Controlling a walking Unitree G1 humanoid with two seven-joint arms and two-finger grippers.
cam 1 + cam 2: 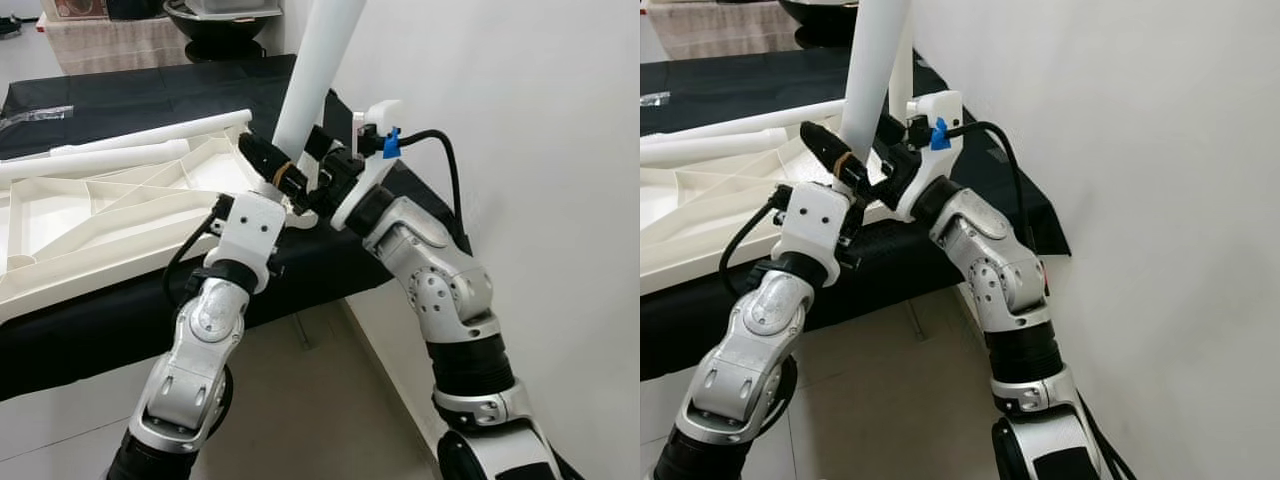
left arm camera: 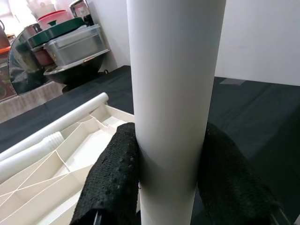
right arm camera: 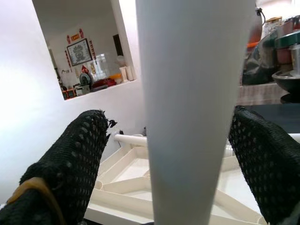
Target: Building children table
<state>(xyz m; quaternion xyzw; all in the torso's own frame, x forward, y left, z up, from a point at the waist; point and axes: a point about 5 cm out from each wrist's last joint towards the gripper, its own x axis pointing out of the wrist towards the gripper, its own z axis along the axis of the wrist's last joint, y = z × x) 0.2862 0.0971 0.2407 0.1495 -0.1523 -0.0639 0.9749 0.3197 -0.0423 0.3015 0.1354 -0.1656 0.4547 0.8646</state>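
White leg (image 1: 318, 60) in left gripper (image 2: 171, 187)

Two silver arms with black ribbed joint sleeves and small screws. White wrist housings; a black cable and blue clip on the right. Each claw, left claw (image 1: 285, 178) and right claw (image 1: 325, 160), has black dimpled fingers (image 2: 112, 183).
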